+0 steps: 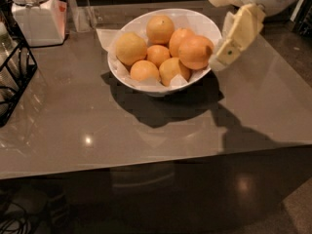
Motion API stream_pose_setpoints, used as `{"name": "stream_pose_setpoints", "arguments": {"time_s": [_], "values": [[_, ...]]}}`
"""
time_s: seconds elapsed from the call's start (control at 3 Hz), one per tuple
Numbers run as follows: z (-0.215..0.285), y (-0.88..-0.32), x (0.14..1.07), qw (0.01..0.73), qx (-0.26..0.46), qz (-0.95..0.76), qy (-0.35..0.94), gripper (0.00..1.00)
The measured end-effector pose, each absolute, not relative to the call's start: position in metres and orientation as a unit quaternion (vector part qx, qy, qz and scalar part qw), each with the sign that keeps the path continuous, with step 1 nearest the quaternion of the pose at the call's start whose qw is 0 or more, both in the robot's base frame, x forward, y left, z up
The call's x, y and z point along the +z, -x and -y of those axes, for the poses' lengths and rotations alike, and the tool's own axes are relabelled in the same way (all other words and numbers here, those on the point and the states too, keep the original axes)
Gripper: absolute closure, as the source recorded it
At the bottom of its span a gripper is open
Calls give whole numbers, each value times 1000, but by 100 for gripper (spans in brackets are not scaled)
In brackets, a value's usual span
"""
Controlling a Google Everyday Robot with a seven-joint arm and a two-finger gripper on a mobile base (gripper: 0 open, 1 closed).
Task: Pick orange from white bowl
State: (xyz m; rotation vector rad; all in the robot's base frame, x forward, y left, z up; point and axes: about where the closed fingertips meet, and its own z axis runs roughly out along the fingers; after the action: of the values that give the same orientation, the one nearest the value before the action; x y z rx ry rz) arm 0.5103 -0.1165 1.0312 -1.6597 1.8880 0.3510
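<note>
From where I stood, the task was only at its beginning. The orange, the largest and most reddish fruit of the pile, lay in the white bowl on the right side of the heap. It leaned on the smaller oranges around it and sat close to the right rim. Nothing was lifted and nothing was held.

The end effector hung just beside the right rim of the bowl, at the far right part of the tabletop. Its two cream-coloured fingers stood spread apart, with no fruit between them. The lower one pointed down towards the bowl's edge, very near to the orange, but I could not say that it touched the fruit.

In my judgement the approach was almost done. What remained was the main work: to bring the fingers around the orange, to close them on it, and to raise it out of the bowl. A paler yellow-orange fruit lay at the left side, well away.
</note>
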Motion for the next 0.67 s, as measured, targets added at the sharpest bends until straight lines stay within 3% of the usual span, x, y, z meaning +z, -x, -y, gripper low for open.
{"name": "stream_pose_setpoints", "arguments": {"time_s": [0.67], "values": [[115,-520,1028,326,142,-712,605,0]]}}
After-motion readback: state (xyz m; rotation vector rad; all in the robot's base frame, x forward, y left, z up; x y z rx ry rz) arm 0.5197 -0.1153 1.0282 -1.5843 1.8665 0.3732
